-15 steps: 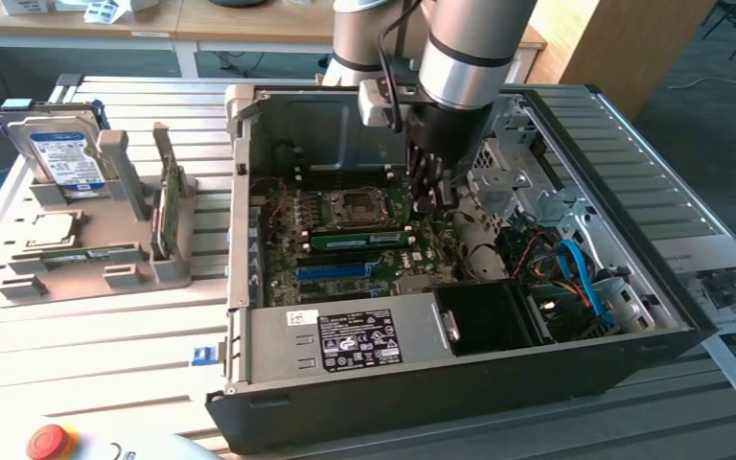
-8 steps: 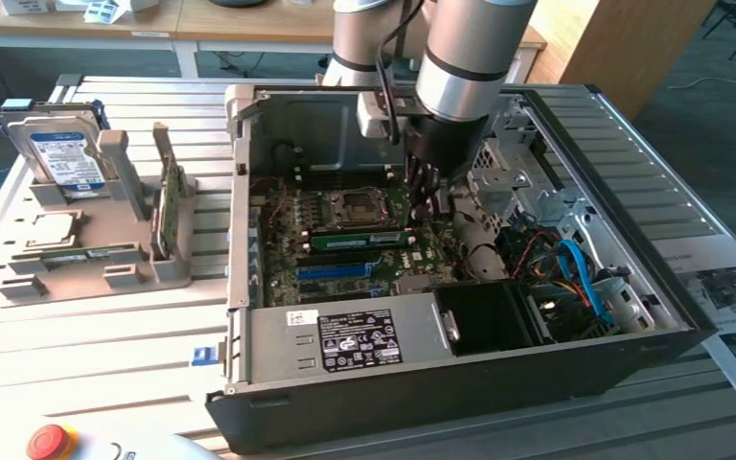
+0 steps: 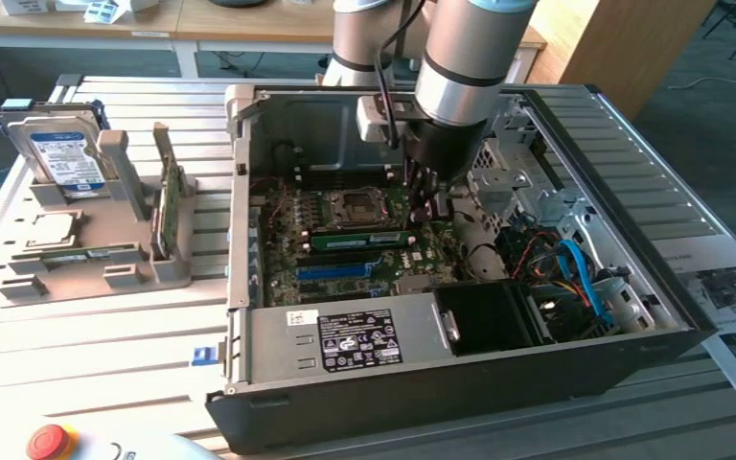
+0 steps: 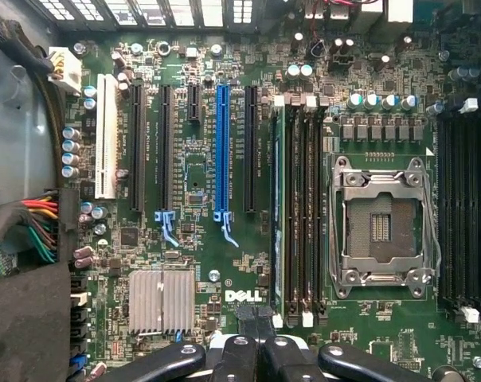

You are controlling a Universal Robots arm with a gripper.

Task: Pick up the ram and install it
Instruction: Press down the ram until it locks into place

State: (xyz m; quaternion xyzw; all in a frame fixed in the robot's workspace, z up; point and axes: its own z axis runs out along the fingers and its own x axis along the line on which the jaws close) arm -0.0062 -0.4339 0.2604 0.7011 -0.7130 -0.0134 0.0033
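While the arm hangs down inside the open computer case (image 3: 342, 412) on the table (image 3: 87, 335), the exterior view has the claw (image 3: 427, 209) low over the motherboard (image 3: 294, 251), right by the ram (image 3: 357, 240). The ram sits on edge in a slot beside the processor socket (image 3: 356, 204). Over to the wrist view: the claw (image 4: 256, 317) has its fingers pressed together, just beside the end of the seated ram (image 4: 277, 207).

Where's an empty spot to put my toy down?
The bare slatted metal table is free between the grey plastic parts holder, the open black computer case and the round red button. Another bare strip lies beside the case at the exterior view's right. Inside the case is crowded: green motherboard, coloured cables, the claw.
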